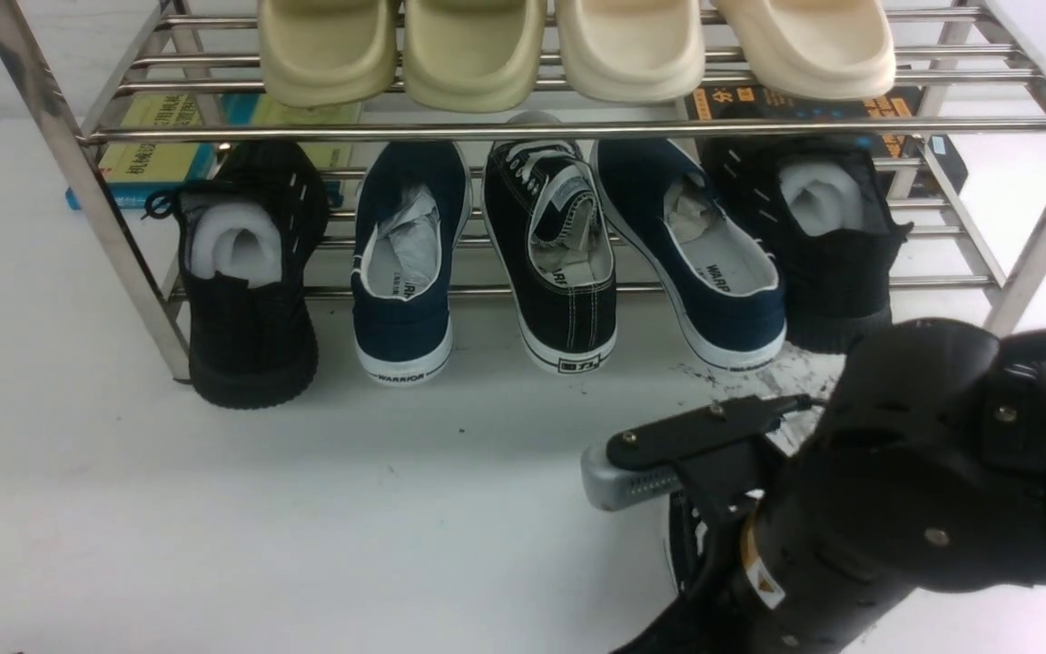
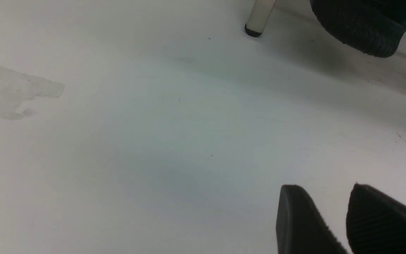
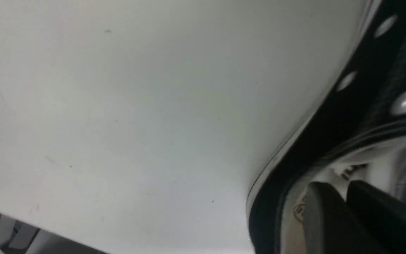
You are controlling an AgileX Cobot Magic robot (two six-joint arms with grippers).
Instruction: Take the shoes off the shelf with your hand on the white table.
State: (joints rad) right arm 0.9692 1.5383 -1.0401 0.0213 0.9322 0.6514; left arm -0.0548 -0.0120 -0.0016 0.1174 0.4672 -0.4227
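One black sneaker [image 1: 591, 318] sits on the rack's [image 1: 487, 133] lower tier, heel facing the camera, between two navy shoes [image 1: 403, 341] [image 1: 732, 318]. The other black sneaker [image 1: 682, 536] is on the white surface [image 1: 305, 545], mostly hidden by the right arm [image 1: 932, 472] in the front view. In the right wrist view, the right gripper [image 3: 345, 186] is over that sneaker's opening, with its printed insole [image 3: 351, 171] showing beside the fingertips. Its tips look close together, but they are blurred, and I cannot tell whether the jaws are clenched, released or gripping the sneaker. The left gripper [image 2: 325, 186] is over the white surface, its jaws parted and holding nothing. At the outer ends of the lower tier are black shoes [image 1: 251, 336] [image 1: 841, 272] with black soles; pale clogs [image 1: 328, 54] [image 1: 473, 54] [image 1: 632, 45] [image 1: 814, 45] line the upper tier. Books [image 1: 155, 150] lie behind the rack on the left, and a black box [image 1: 804, 104] with orange lettering is behind it on the right. Dark scuffs [image 1: 791, 431] mark the surface near the right arm.
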